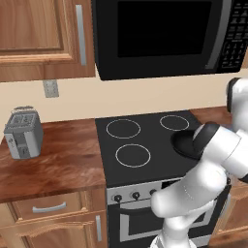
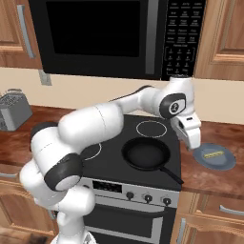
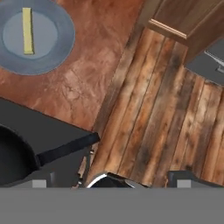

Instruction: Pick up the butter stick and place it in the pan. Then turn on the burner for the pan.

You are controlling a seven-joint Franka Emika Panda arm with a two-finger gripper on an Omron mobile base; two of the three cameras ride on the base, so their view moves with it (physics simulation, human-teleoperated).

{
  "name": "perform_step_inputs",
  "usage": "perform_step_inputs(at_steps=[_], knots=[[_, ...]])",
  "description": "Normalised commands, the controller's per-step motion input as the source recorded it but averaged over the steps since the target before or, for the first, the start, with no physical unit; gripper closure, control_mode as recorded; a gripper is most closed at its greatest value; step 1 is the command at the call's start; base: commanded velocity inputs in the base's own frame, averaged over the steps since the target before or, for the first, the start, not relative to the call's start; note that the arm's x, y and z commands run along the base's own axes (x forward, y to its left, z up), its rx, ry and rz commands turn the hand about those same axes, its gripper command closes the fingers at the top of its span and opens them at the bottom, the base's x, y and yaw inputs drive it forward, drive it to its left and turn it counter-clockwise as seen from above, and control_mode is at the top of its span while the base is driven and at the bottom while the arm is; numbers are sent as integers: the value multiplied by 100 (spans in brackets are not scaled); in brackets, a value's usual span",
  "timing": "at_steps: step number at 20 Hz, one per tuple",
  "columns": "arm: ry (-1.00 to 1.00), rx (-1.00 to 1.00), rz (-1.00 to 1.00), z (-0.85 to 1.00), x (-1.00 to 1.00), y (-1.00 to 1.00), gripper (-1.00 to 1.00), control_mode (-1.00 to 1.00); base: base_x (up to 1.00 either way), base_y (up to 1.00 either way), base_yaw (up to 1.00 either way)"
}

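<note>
Judging progress: nothing of the task is seen to be done; the pick-up, the placing and the burner are all left, and only an approach seems to be in hand.
Knobs: a row of dark stove knobs (image 2: 147, 198) is seen on the front panel below the cooktop, nearest the base; none is touched, and whether any is turned cannot be told.
Pan: the pan (image 2: 146, 154) is set on the front right burner of the stove (image 1: 145, 140), its long handle pointed toward the front right corner; its black inside is seen bare, with no butter in it.
Hand: the hand (image 2: 190, 141) is held in the air above the right edge of the stove, between the pan and the plate (image 2: 228, 161), pointed downward; its fingers are taken to be spread wide and nothing is pinched between them.
Butter stick: the butter stick (image 3: 27, 30) is seen lying flat on the grey-blue plate, which rests on the wooden desk (image 2: 209, 178) to the right of the stove; it is untouched and apart from the hand.
Next step, as a judgement: the hand would have to be carried further right and lowered over the butter stick before any grip is possible.
Far side: a toaster (image 1: 23, 133) is left standing on the desk to the left of the stove, and a microwave (image 1: 160, 34) is mounted above it.
</note>
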Motion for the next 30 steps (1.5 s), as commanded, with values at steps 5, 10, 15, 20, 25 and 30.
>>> perform_step_inputs(at_steps=[5,10,15,20,25,30], knots=[[-1,11,-4,-30,39,-29,-100,-100,0,0,0],[-11,9,1,-36,27,-33,-100,-100,0,0,0],[-11,5,2,-33,22,-31,-100,-100,0,0,0],[-5,3,0,-23,28,-17,-100,-100,0,0,0],[0,0,0,-13,35,-7,-100,-100,0,0,0],[0,0,0,-18,38,-1,-100,-100,0,0,0]])
